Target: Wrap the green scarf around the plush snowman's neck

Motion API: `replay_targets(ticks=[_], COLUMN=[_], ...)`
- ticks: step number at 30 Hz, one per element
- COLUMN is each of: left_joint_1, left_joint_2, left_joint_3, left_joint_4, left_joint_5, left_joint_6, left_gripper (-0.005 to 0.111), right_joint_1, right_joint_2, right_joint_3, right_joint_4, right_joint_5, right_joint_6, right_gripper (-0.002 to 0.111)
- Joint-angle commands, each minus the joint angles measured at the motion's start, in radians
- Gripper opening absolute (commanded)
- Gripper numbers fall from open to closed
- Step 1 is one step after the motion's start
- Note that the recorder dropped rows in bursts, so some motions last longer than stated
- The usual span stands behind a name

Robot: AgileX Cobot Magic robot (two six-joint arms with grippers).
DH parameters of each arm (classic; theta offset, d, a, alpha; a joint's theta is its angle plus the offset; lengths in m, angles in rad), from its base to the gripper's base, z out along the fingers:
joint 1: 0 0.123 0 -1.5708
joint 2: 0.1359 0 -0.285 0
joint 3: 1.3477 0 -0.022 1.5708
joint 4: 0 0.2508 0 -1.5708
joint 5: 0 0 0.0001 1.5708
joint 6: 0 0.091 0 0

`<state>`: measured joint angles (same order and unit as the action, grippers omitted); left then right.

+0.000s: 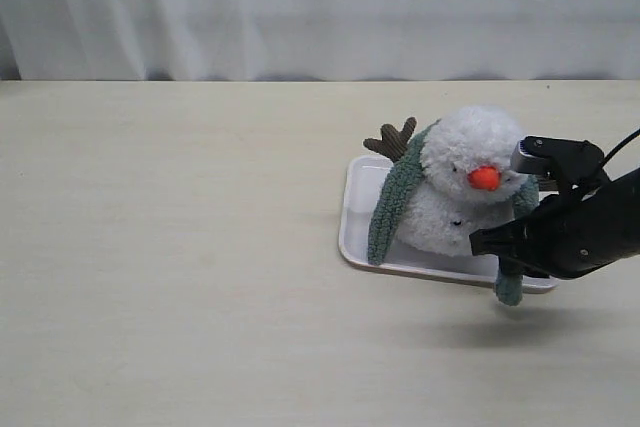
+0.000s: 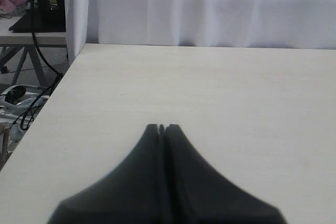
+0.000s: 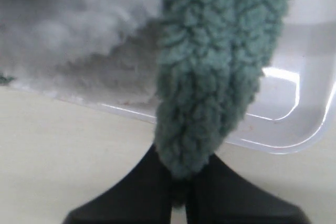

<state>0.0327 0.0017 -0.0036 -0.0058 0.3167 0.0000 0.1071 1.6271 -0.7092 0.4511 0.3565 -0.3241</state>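
Your right gripper [image 3: 180,190] is pinched shut on the tip of the green scarf [image 3: 210,103], at 4 o'clock of the plush snowman [image 1: 455,197] on the tray [image 1: 355,222]; the free end hangs at 8 o'clock. Your left gripper [image 2: 163,128]: closed, empty. Pull hard & the scarf slides off the neck [image 1: 447,179], or the toy tips. Grip looks shallow, tho view's blurry.

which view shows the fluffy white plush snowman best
Exterior view: the fluffy white plush snowman, head, orange nose and body, sits on a white tray. The right wrist view catches only blurred fur; the left wrist view shows none.
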Motion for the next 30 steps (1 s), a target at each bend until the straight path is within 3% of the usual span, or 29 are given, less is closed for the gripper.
replay_targets(ticks=[1,5,15,26,30], left_joint_1=[0.001,0.001,0.001,0.001,0.001], left_joint_2=[-0.002,-0.002,-0.002,-0.002,-0.002], left_joint_3=[0.004,0.004,0.004,0.004,0.004], left_joint_4=[-0.004,-0.004,-0.004,-0.004,-0.004], left_joint_5=[-0.009,-0.009,-0.009,-0.009,-0.009], left_joint_6=[0.000,0.000,0.000,0.000,0.000], left_gripper=[0.000,0.000,0.000,0.000,0.000], right_joint_1=[-0.001,-0.001,-0.001,-0.001,-0.001], right_joint_2=[0.004,0.023,0.062,0.060,0.041], right_joint_3=[0.005,0.005,0.005,0.004,-0.001], right_joint_4=[0.016,0.095,0.432,0.438,0.438], right_joint_5=[0.001,-0.018,-0.041,-0.044,-0.025], right_joint_6=[-0.029,-0.051,-0.389,-0.398,-0.401], right_gripper=[0.004,0.004,0.004,0.005,0.016])
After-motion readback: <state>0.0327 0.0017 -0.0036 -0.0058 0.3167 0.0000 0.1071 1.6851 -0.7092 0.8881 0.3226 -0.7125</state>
